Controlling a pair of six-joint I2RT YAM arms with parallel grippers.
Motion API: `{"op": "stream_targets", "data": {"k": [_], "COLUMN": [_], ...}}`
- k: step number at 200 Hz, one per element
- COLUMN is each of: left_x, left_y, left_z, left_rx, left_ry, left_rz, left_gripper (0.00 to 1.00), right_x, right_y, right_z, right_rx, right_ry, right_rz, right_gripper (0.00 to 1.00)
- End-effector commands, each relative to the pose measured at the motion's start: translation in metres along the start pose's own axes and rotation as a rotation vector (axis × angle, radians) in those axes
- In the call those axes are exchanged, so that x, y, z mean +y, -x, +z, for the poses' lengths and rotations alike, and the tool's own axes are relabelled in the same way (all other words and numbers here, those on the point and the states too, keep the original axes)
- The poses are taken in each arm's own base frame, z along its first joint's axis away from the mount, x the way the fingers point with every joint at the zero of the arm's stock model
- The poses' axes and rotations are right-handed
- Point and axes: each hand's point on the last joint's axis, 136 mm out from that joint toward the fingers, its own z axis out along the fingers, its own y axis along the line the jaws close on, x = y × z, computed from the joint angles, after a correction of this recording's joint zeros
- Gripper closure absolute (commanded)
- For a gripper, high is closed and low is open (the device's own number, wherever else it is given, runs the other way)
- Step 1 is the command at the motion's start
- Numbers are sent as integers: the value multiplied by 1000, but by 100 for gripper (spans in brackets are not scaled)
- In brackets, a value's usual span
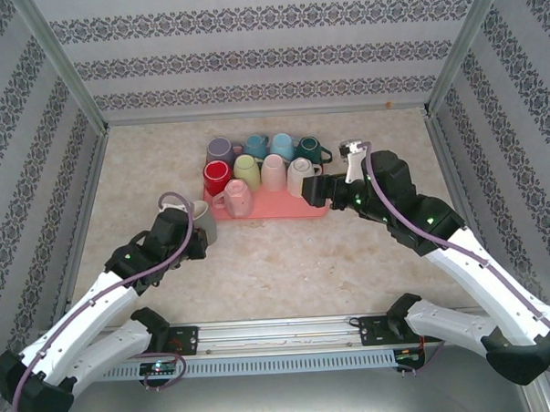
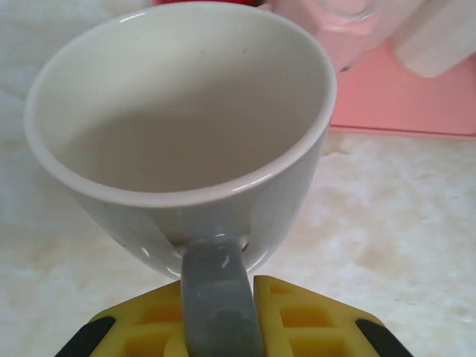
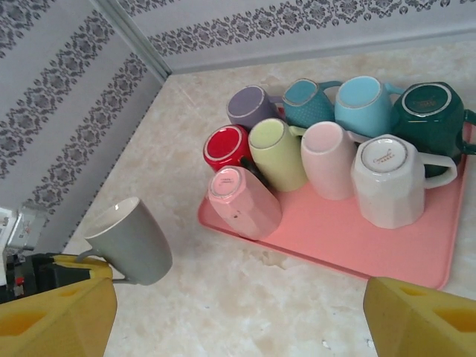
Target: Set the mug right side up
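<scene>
So the grey mug (image 1: 203, 224) is mouth-up but tilted, held just off the near-left corner of the pink tray (image 1: 285, 208). The left gripper (image 1: 192, 237) has its jaws pinched on the mug's handle. I honestly can't tell if the base touches the table (image 1: 286, 260) or not.

Closest neighbour is the pink mug (image 3: 242, 201) on that same corner of the tray, close to the grey one but not touching. The tray holds eight more mugs packed together in two rows, bottoms up or tipped over, including a white mug (image 3: 387, 178) at the near-right end.

The right gripper (image 1: 315, 190) hovers at the tray's right edge beside the white mug, jaws spread wide with nothing between them.

There's plenty of bare table in front of the tray and to its left. Patterned walls (image 1: 268, 51) close off the far side and both sides beyond the tray.
</scene>
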Motion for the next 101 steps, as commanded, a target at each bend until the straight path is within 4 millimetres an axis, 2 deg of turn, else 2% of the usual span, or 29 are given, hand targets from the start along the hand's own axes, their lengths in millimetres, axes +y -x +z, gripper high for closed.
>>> {"op": "stream_targets", "data": {"k": [1, 36, 61, 101], "left_x": [11, 7, 6, 3], "left_y": [14, 6, 3, -8], "left_z": [6, 29, 38, 50], "left_rx": [-87, -110, -147, -114], "left_ry": [80, 58, 50, 43], "left_rz": [16, 43, 97, 157], "left_gripper": [97, 97, 95, 94], "right_x": [0, -1, -4, -5], "right_y": [4, -3, -8, -13], "right_z": [-3, 2, 7, 16], "right_rx": [-22, -17, -13, -1], "right_ry": [-12, -11, -8, -9], "right_rz": [-34, -33, -13, 0], "right_gripper": [14, 14, 14, 14]}}
